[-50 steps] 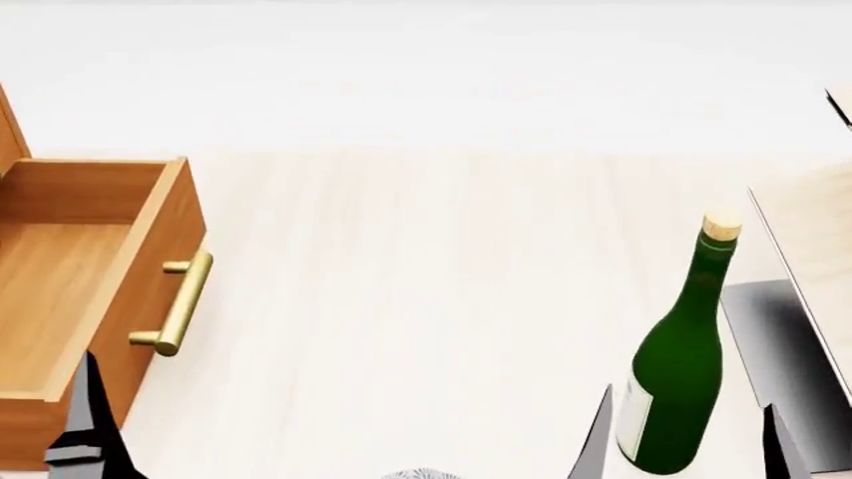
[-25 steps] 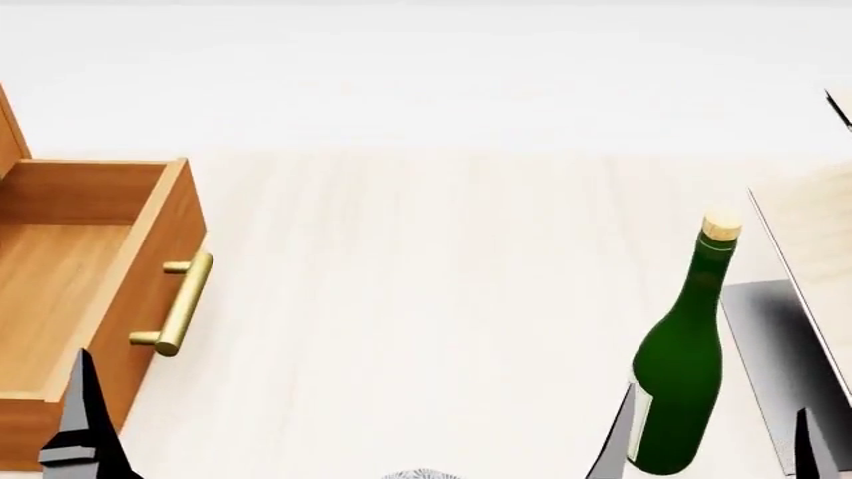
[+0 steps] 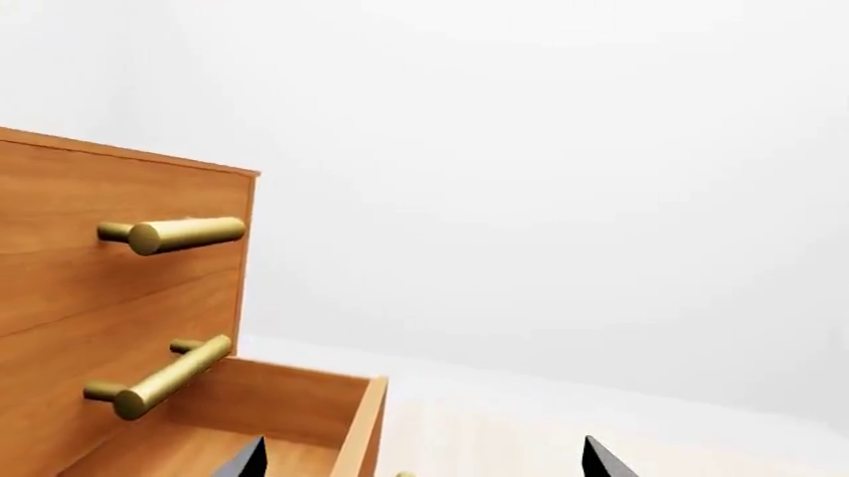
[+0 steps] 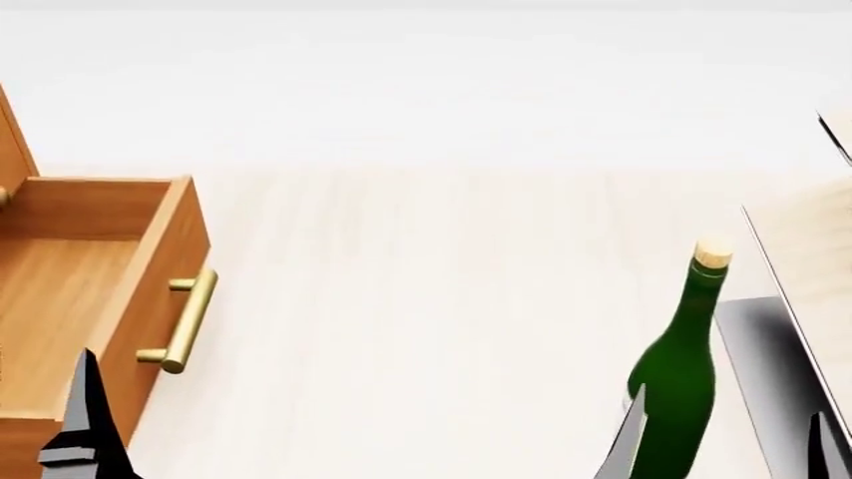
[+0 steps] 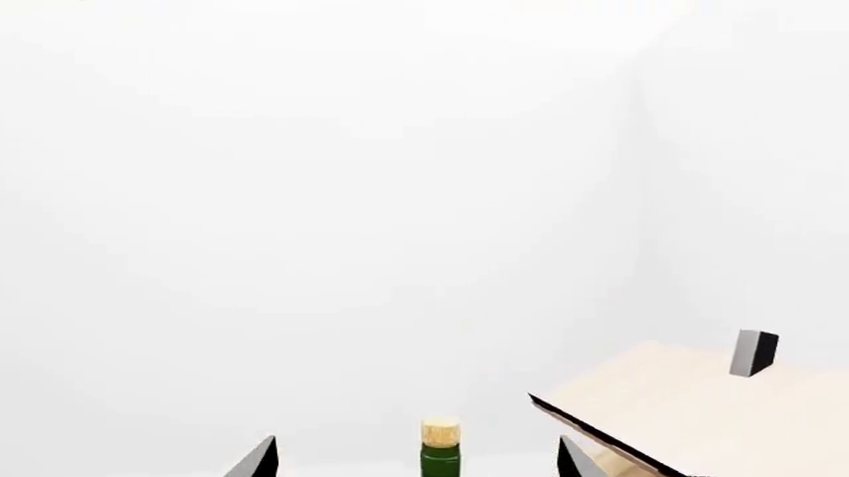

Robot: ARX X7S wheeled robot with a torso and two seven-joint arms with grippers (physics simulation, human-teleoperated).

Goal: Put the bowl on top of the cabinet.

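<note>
The bowl is out of view in every frame. The orange-brown cabinet (image 4: 80, 289) stands at the left in the head view with a drawer pulled out, brass handle (image 4: 180, 319) on its front. In the left wrist view the cabinet (image 3: 119, 298) shows two more handles above the open drawer. My left gripper (image 3: 424, 463) is open and holds nothing; one of its fingers (image 4: 88, 424) shows by the drawer's near corner. My right gripper (image 4: 725, 451) is also open and holds nothing, its fingers standing either side of the green bottle (image 4: 679, 389).
The corked green bottle (image 5: 439, 449) stands upright on the pale table (image 4: 426, 299), beyond the right gripper (image 5: 418, 461). A pale wood slanted rack (image 4: 805, 269) on a dark grey base (image 4: 759, 349) is at the right edge.
Everything but the grippers has slid downward in the head view. The bowl's rim, seen earlier at the bottom edge, has left the view. The right gripper's fingers sit a little further right.
</note>
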